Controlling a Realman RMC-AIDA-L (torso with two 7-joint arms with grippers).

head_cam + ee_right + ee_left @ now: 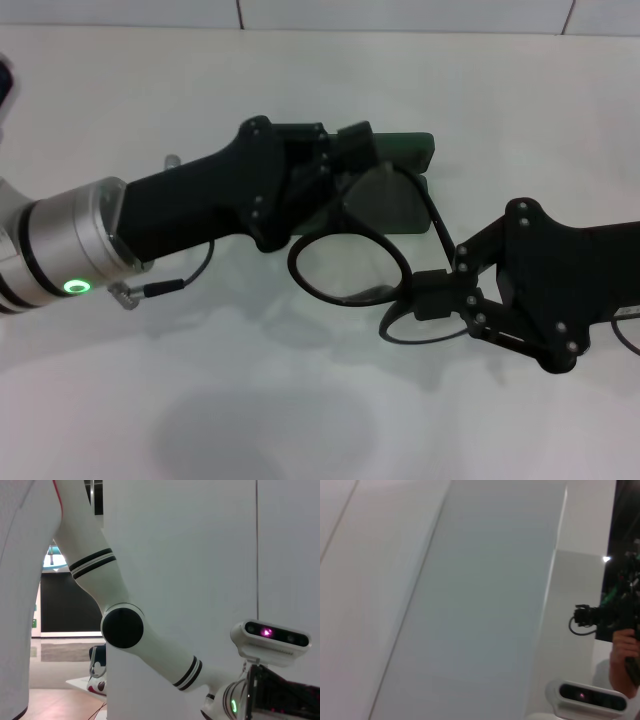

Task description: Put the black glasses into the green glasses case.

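Note:
The green glasses case [405, 150] lies open at the middle back of the white table, its dark lining [395, 208] facing me. The black glasses [348, 268] hang tilted just in front of the case, both lenses over the white table. My right gripper [432, 292] comes in from the right and is shut on the glasses' frame beside one lens. My left gripper [345, 160] reaches in from the left and sits at the case's left end, covering part of it. Neither wrist view shows the case or the glasses.
The white table [300, 420] stretches in front of the case. A thin cable [185, 278] hangs from my left wrist. The left wrist view shows wall panels [470, 605]. The right wrist view shows a white robot arm [125, 627].

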